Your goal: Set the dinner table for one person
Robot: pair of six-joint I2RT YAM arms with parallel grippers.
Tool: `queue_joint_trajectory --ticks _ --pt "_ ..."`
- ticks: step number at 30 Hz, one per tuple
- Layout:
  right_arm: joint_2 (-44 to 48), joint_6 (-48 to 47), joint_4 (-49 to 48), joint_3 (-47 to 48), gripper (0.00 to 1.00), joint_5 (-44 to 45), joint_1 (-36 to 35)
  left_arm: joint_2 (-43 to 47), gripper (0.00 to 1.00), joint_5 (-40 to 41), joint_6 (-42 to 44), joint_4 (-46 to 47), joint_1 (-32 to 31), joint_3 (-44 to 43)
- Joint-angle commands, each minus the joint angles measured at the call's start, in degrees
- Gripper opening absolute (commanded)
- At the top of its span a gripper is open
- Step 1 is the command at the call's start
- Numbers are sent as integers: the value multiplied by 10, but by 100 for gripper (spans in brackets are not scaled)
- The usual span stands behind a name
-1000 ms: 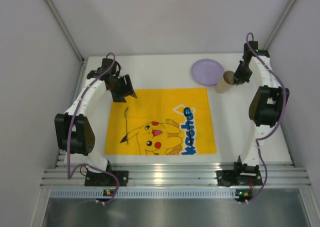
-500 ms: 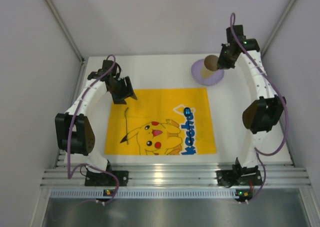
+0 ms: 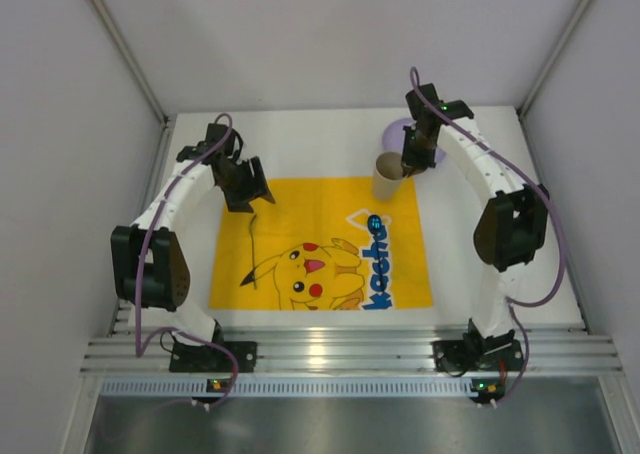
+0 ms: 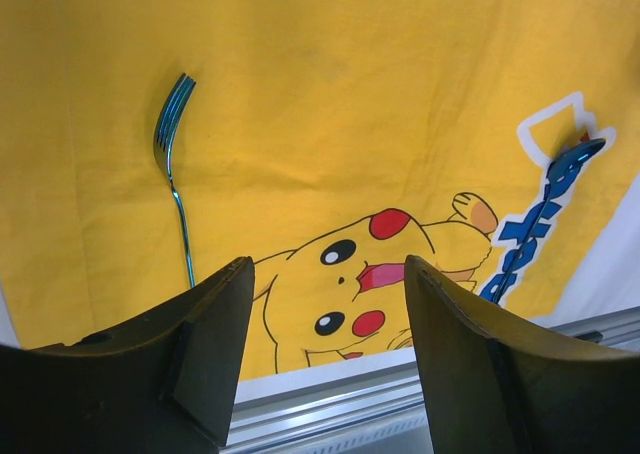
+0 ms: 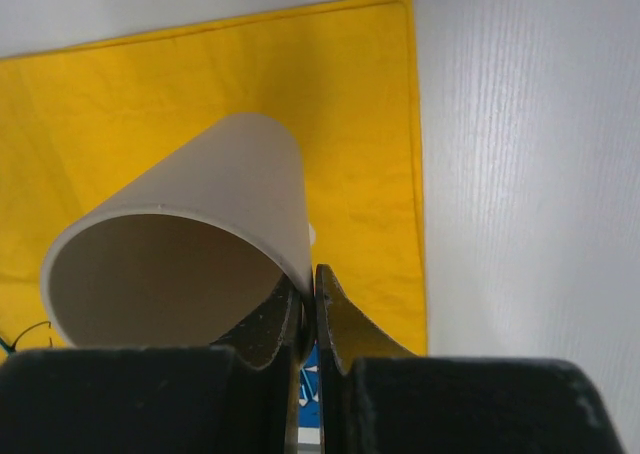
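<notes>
My right gripper [image 3: 410, 164] is shut on the rim of a beige paper cup [image 3: 387, 177], one finger inside and one outside. It holds the cup over the far right corner of the yellow Pikachu mat [image 3: 320, 242]; the cup [image 5: 185, 264] takes up the left part of the right wrist view. A lilac plate [image 3: 398, 132] lies on the white dinner table [image 3: 320, 144] behind, partly hidden by the arm. My left gripper [image 3: 252, 189] is open and empty over the mat's far left corner. A blue fork [image 4: 173, 164] lies on the mat's left part, also seen from the top [image 3: 253, 244].
A ribbed aluminium rail [image 3: 340, 354] runs along the near edge. White walls enclose the table on three sides. Bare white tabletop [image 5: 530, 174] lies right of the mat.
My right gripper has carried the cup from the table's far right, past the lilac plate, leftward and nearer to the mat's far right corner. The left arm has barely moved.
</notes>
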State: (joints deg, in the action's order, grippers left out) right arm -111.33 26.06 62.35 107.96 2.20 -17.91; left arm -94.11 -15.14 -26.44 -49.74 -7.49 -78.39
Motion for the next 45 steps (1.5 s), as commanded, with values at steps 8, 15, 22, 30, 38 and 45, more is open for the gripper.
queue_joint_trajectory --ticks 8,15,22,30,38,45 --pt "-42 16 23 23 1 11 -39 45 67 -4 2 14 0 18" --pt "-51 0 53 58 66 19 -47 44 67 -9 -1 21 0 27" --pt "-4 2 45 122 78 41 -31 38 67 -12 0 22 0 23" --pt "-13 53 -17 135 79 -64 101 37 66 -12 0 21 0 28" --pt "-164 81 -52 191 76 -99 175 36 66 -5 2 10 0 17" --pt "-260 111 -58 271 76 -77 198 35 66 4 -4 0 0 7"
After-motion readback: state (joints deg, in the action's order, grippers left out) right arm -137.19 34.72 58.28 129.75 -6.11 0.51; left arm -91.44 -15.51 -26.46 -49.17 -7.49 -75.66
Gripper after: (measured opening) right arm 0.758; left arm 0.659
